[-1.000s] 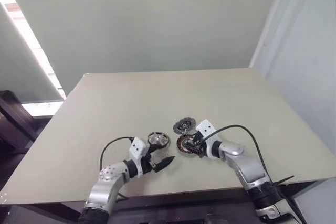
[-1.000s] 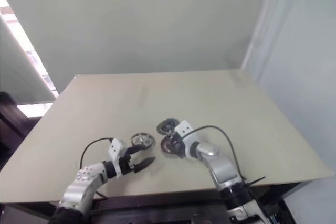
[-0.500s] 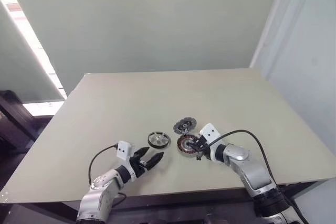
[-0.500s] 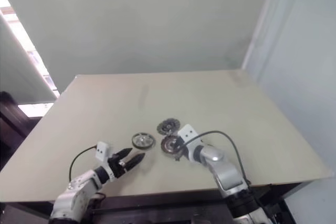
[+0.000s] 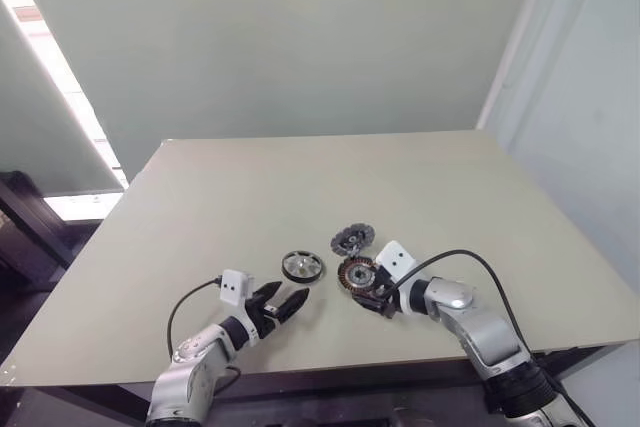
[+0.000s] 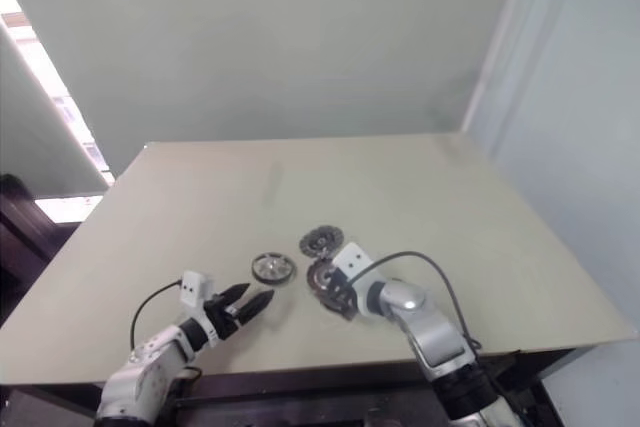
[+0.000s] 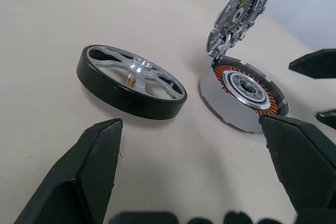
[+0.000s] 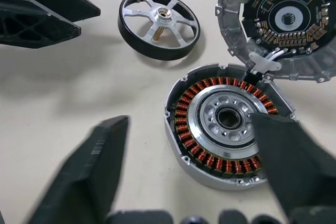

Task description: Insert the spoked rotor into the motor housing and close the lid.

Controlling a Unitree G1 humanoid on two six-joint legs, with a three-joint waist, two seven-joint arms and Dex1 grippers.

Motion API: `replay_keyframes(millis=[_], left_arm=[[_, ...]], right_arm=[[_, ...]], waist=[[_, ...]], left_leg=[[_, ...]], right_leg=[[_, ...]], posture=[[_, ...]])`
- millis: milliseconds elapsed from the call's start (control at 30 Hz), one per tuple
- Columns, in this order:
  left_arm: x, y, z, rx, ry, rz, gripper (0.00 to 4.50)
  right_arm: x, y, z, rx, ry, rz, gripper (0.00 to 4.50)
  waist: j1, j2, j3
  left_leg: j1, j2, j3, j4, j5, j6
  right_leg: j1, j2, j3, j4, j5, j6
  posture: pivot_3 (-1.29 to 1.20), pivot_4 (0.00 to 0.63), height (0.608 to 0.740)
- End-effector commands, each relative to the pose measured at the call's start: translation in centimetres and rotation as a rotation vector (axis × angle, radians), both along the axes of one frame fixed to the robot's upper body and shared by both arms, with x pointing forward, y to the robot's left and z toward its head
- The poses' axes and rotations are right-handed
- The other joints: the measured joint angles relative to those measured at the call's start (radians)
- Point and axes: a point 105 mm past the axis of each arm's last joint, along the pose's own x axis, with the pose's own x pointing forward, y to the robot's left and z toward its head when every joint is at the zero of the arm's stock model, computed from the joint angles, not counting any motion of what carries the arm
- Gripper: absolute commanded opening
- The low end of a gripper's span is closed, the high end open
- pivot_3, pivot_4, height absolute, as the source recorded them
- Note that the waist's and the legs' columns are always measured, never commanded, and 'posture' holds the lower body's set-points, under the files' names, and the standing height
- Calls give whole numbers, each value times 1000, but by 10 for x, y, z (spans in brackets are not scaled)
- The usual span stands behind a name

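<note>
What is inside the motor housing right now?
The motor housing holds copper windings around a silver bearing hub; no rotor. The spoked rotor lies apart on the table. A black finger covers one edge.

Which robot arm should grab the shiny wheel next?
Probably the left. Its open fingers point at the spoked rotor, lying free just ahead. The right fingers are open around the motor housing instead.

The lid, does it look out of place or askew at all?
Yes. The lid stands tilted up on edge against the motor housing, circuit side exposed, not lying flat. The spoked rotor lies apart on the table.
</note>
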Motion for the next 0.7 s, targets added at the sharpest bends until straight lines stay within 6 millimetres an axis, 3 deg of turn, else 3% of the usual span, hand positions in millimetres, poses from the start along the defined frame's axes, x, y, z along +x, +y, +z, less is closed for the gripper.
replay_keyframes(millis=[33,100,167,500,700], left_arm=[[9,2,12,-31,-36,25,4500],[10,0,12,-35,-35,28,4500],[11,-2,12,-41,-31,31,4500],[17,-3,1,-136,107,134,4500],[20,-3,-9,-219,216,218,4500]], right_arm=[[7,1,20,26,-99,-20,4458],[10,1,23,40,-117,-38,4280],[12,0,24,41,-121,-46,3740],[13,-2,27,18,-156,-36,171],[13,-3,27,17,-162,-40,41]], waist=[[0,0,0],[0,0,0],[0,0,0],[0,0,0],[1,0,0]], left_leg=[[0,0,0,0,0,0],[0,0,0,0,0,0],[0,0,0,0,0,0],[0,0,0,0,0,0],[0,0,-1,0,0,0]], right_leg=[[0,0,0,0,0,0],[0,0,0,0,0,0],[0,0,0,0,0,0],[0,0,0,0,0,0],[0,0,0,0,0,0]], posture=[[0,0,740],[0,0,740],[0,0,740],[0,0,740],[0,0,740]])
